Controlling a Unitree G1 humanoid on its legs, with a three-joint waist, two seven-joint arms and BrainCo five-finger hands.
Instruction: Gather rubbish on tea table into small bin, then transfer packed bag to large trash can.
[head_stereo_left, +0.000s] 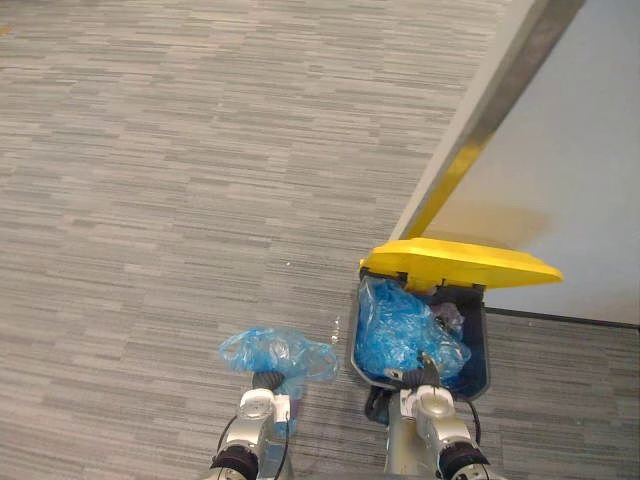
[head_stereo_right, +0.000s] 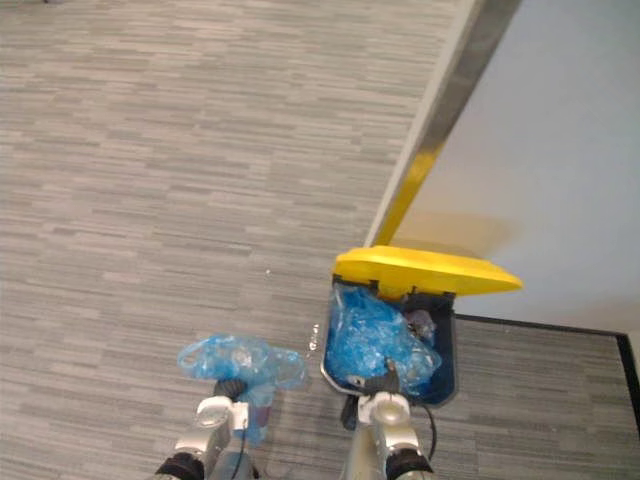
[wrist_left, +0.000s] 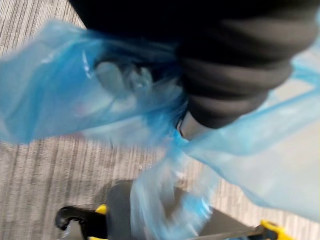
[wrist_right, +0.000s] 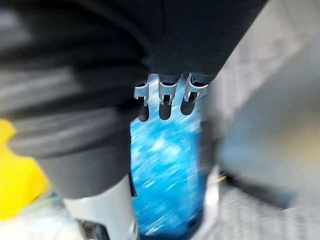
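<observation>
The blue bag (head_stereo_left: 272, 352) hangs at my left hand (head_stereo_left: 266, 381) beside the open trash can (head_stereo_left: 482, 350) for dropping in, but plastic hides my fingers, so I cannot tell the grip.

The blue bag (head_stereo_left: 272, 352) covers much of the left hand (head_stereo_left: 266, 382).

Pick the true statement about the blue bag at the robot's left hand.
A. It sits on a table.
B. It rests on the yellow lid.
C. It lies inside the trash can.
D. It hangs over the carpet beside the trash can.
D: the blue bag at the left hand is over the carpet, to the left of the trash can and outside it.
</observation>
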